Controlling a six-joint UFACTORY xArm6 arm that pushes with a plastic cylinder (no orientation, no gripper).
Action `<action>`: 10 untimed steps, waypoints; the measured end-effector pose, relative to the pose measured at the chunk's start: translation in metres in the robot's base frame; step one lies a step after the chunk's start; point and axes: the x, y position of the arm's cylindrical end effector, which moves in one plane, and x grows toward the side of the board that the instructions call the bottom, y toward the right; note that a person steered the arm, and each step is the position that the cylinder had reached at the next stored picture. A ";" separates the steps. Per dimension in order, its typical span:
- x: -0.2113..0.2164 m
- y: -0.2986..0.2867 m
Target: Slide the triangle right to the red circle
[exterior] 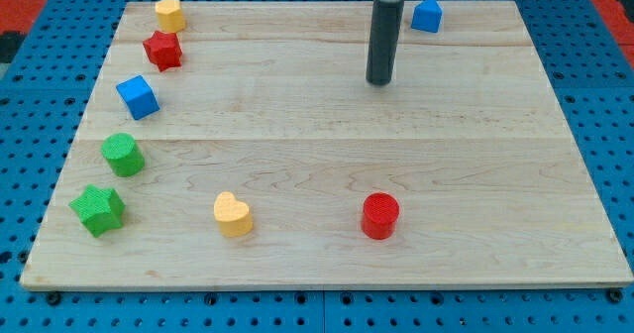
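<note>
Board: pale wooden table top (327, 155) filled most of the frame.
Tip: my tip (379, 81), a bare rod without claw, stood upper centre.
Triangle: blue triangular block (427, 15), top right of tip.
Circle: red round block (379, 215), lower centre.

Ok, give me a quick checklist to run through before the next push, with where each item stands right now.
1. Blue triangle located: ok, near the board's top edge, right of centre.
2. Red circle located: ok, near the view's bottom, free-standing.
3. My tip visible: ok, on bare wood below and left of the triangle, not touching it.
4. Tip placed to push the triangle toward the circle: not ok; it sits on the circle's side of the triangle, not behind it.
5. Path between triangle and circle free of blocks: ok; the yellow heart lies well left of it.
6. Triangle's exact orientation: ok, apex toward the view's top; the arm does not hide it.
</note>
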 end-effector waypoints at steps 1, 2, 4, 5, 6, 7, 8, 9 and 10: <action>-0.064 -0.002; -0.100 -0.002; -0.128 0.039; -0.109 0.094; -0.077 0.098; -0.071 0.117; -0.021 0.106; 0.034 0.075; 0.034 0.044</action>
